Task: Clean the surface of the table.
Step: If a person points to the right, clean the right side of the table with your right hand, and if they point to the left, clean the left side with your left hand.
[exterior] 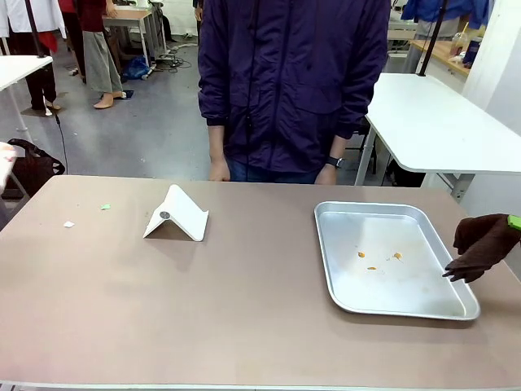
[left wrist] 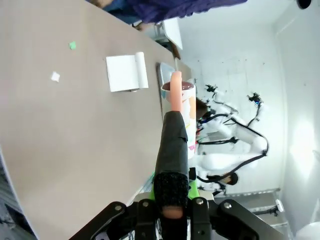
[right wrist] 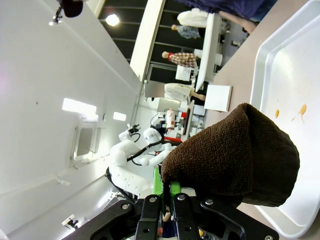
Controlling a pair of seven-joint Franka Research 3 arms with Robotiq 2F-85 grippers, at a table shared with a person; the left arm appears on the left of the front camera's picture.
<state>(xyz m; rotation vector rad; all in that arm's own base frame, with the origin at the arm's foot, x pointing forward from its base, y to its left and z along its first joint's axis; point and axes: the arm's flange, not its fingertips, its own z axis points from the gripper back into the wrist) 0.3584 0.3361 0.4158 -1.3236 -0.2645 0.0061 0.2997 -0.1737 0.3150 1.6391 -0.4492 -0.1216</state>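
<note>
Right end effector (right wrist: 167, 194) pinches a cloth (right wrist: 235, 155) at the right edge of the counter (exterior: 244, 309), likely for wiping. Left end effector (left wrist: 171, 201) clamps a lint roller, perhaps for scraps (exterior: 68, 223).

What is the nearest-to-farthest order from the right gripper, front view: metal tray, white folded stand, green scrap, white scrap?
From the right gripper:
1. metal tray, just beside it.
2. white folded stand, left of centre.
3. green scrap, far left.
4. white scrap, nearest the left edge.
</note>
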